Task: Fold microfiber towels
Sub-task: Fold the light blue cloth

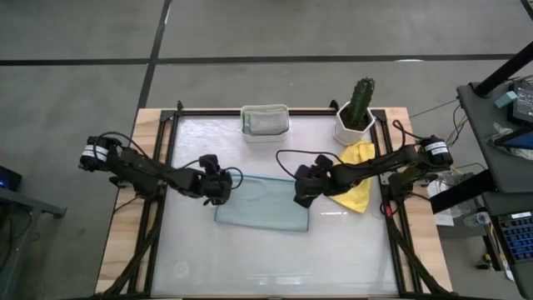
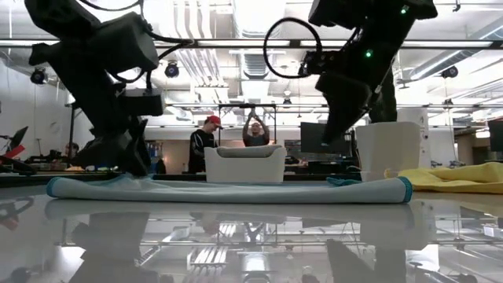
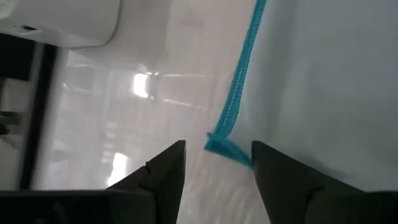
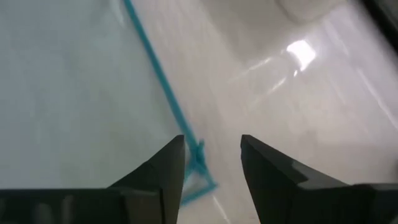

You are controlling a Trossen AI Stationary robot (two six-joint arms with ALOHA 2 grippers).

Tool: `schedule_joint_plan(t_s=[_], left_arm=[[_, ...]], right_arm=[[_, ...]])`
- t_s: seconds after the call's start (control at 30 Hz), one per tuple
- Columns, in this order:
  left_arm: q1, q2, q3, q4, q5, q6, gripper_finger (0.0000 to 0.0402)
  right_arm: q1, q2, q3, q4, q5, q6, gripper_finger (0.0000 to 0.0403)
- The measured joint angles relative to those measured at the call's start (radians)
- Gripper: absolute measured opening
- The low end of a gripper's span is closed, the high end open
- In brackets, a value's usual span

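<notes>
A pale blue-grey microfiber towel with a bright teal hem lies flat on the glossy table top, about mid-table; in the low view the towel shows as a low, long strip. My left gripper stands open at its left end, the fingers on either side of a teal corner. My right gripper hangs open a little above the towel's right end, over another hemmed corner. A yellow towel lies crumpled by the right edge.
A white tub with a cloth in it stands at the far edge, centre. A cactus in a white pot stands at the far right, just behind the yellow towel. Bare table lies toward the near edge. People stand in the room beyond.
</notes>
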State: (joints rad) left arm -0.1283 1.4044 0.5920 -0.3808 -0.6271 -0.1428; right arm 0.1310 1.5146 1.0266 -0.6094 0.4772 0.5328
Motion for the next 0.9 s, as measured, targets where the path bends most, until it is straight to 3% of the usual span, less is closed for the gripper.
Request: schedule_joint_plan(t_s=[0.13,0.23,0.63,0.9], left_arm=[[0.024,0.001,-0.026,0.024,0.1,-0.008,0.0164],[0.024,0.001,-0.029,0.028,0.11,-0.007,0.0146],[0.048,0.001,-0.023,0.067,0.106,-0.009,0.001],[0.049,0.0,-0.021,0.073,0.031,-0.007,0.0001]], right_arm=[[-0.001,0.0,-0.02,0.104,0.023,-0.035,0.0144],[-0.001,0.0,-0.023,0.17,0.024,-0.064,0.0138],[-0.001,0.001,-0.023,0.341,0.024,-0.204,0.0134],[-0.001,0.002,-0.026,0.342,0.024,-0.205,0.0123]])
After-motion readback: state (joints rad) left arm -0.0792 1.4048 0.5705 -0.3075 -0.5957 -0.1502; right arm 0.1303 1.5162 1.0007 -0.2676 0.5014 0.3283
